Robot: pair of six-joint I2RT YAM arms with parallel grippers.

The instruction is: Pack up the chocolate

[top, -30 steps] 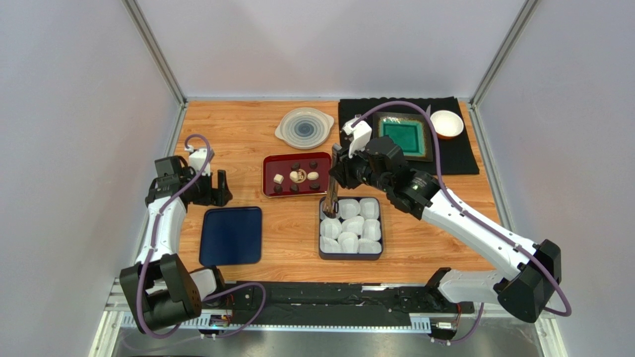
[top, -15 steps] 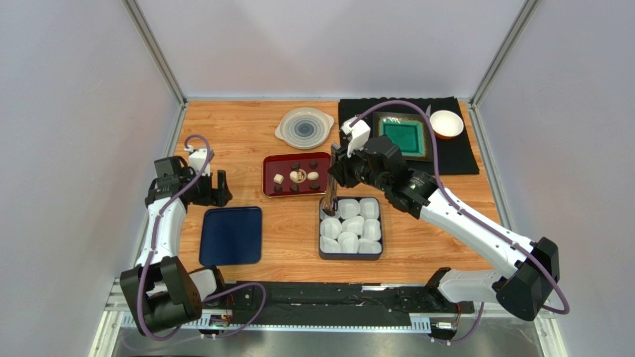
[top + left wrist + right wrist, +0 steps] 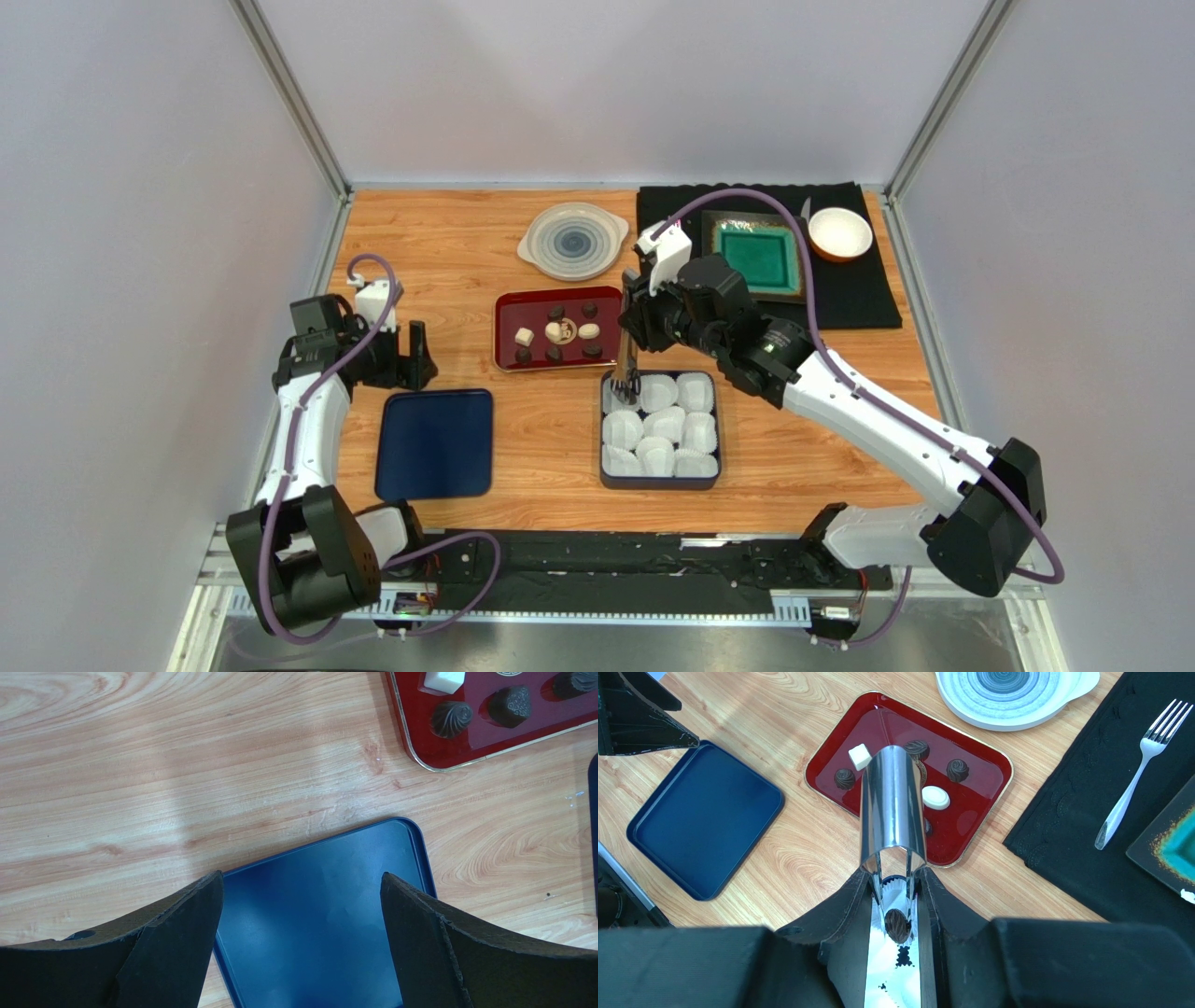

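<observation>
Several chocolates (image 3: 557, 332), dark rounds and a few cream-white ones, lie on a red tray (image 3: 508, 311); they also show in the right wrist view (image 3: 844, 778). My right gripper (image 3: 631, 340) is shut on metal tongs (image 3: 892, 805) that point down into the far-left white paper cup of the dark box (image 3: 659, 480). One dark chocolate (image 3: 897, 925) sits between the tong arms over that cup; I cannot tell whether it is pinched or resting. My left gripper (image 3: 302, 938) is open and empty above a blue tray (image 3: 323, 917), at the left in the top view (image 3: 407, 357).
A grey-white round lid (image 3: 572, 238) lies behind the red tray. A black mat (image 3: 877, 294) at the back right carries a green dish (image 3: 762, 256), a white bowl (image 3: 840, 233) and a fork (image 3: 1137, 770). The blue tray (image 3: 435, 444) lies front left.
My right arm has hardly moved and the tongs are still over the box's far-left cup. The left arm has not moved.
</observation>
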